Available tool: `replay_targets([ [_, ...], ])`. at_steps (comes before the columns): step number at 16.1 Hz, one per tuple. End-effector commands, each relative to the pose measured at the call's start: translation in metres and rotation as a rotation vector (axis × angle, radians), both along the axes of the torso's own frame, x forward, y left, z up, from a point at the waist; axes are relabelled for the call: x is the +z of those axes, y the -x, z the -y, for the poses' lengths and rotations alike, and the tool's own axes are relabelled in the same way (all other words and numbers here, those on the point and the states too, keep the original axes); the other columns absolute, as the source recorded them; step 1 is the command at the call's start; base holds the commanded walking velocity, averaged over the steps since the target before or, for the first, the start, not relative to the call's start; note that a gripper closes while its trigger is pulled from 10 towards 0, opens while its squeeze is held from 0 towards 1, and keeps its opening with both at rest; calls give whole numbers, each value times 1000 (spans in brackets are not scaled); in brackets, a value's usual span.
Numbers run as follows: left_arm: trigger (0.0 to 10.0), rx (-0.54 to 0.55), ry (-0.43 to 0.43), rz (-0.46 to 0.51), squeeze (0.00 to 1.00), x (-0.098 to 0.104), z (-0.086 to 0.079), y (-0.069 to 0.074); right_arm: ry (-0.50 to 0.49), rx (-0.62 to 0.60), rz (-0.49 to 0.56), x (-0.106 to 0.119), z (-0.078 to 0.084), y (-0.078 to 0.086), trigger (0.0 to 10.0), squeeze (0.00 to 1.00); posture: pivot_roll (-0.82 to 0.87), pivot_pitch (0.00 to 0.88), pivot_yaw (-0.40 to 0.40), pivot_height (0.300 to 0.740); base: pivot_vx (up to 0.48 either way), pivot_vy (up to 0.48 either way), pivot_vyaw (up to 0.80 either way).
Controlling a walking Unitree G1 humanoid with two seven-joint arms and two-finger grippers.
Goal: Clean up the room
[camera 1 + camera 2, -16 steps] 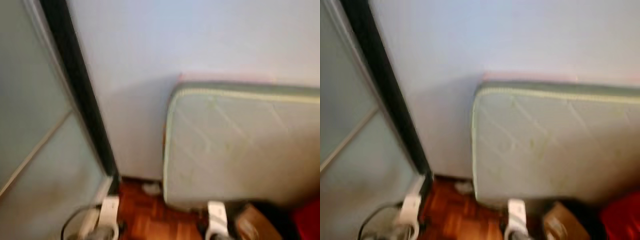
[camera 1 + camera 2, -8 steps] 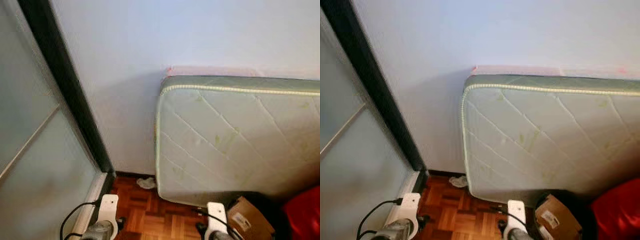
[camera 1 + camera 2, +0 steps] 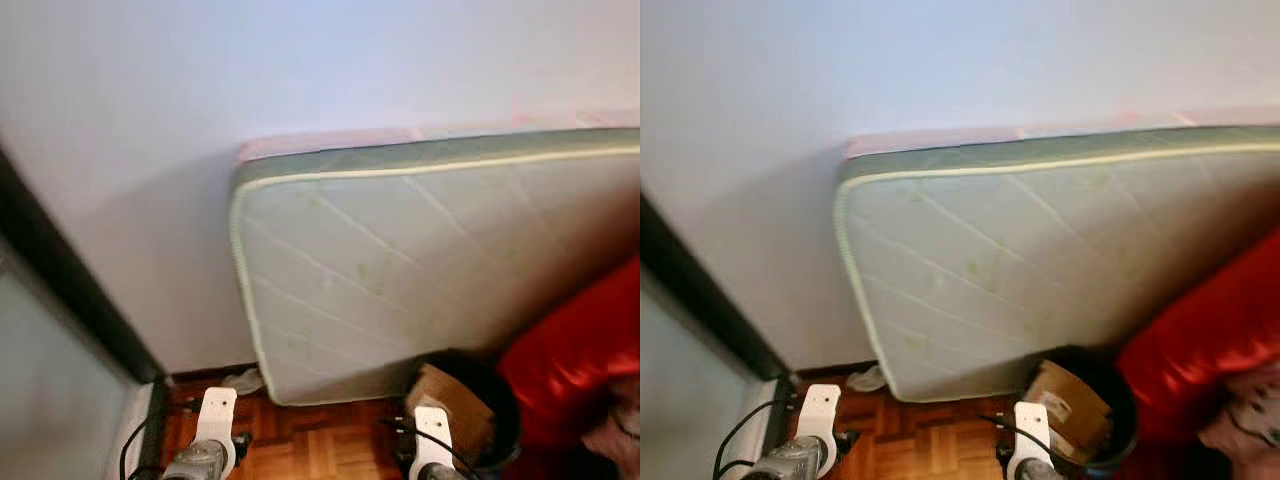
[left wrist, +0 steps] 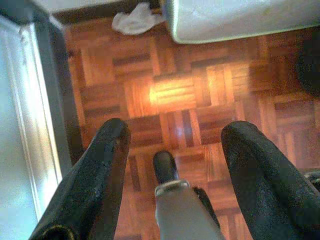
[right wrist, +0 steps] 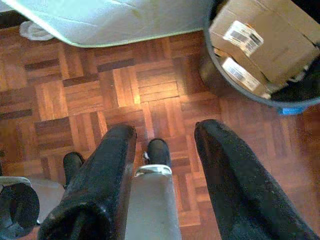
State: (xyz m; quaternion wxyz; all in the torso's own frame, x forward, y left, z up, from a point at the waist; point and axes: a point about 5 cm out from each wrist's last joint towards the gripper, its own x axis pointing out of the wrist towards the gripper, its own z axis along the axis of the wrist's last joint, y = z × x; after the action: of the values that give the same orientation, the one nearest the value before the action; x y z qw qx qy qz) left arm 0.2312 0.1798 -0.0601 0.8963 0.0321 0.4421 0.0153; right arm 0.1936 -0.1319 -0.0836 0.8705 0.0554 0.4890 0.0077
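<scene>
A crumpled white scrap [image 4: 134, 20] lies on the parquet at the foot of the wall, beside the corner of a pale green mattress [image 3: 400, 280] that leans on the wall. A black bin [image 5: 250, 92] holding cardboard boxes [image 5: 265, 40] stands in front of the mattress on the right. My left gripper [image 4: 172, 145] hangs open over bare parquet, well short of the scrap. My right gripper [image 5: 165, 145] is open too, nothing between its fingers, with the bin a little ahead and to its side.
A dark door frame [image 3: 60, 290] with frosted glass and a floor rail [image 4: 35, 100] runs along the left. A large red soft thing [image 3: 570, 350] sits at the right beside the bin. Parquet floor [image 5: 100, 90] lies between the arms and the mattress.
The camera has swung to the right: the mattress and door frame have shifted left in the picture, and the red thing and the bin show more. Both arms have moved along with the camera.
</scene>
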Motion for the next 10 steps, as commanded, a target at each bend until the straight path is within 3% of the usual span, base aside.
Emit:
replay_targets([
  [1, 10000, -9, -17, -13, 0, -2, -2, 3, 3, 14, -12, -2, -2, 3, 10000, 0, -79, 0, -22, 740, 0, 0, -800],
  [2, 10000, -22, -29, -14, 0, -2, -2, 3, 3, 15, -13, -2, -2, 4, 10000, 0, -79, 0, -22, 740, 0, 0, -800],
  [5, 10000, -17, -35, -12, 0, -2, -3, 3, 2, 17, -14, -2, -2, 4, 10000, 0, -79, 0, -21, 740, 0, -480, -800],
  [10, 10000, -38, -43, -9, 0, -1, -2, 2, 3, 21, -13, -1, -2, 3, 10000, 0, -81, 0, -22, 740, 0, 0, -800],
])
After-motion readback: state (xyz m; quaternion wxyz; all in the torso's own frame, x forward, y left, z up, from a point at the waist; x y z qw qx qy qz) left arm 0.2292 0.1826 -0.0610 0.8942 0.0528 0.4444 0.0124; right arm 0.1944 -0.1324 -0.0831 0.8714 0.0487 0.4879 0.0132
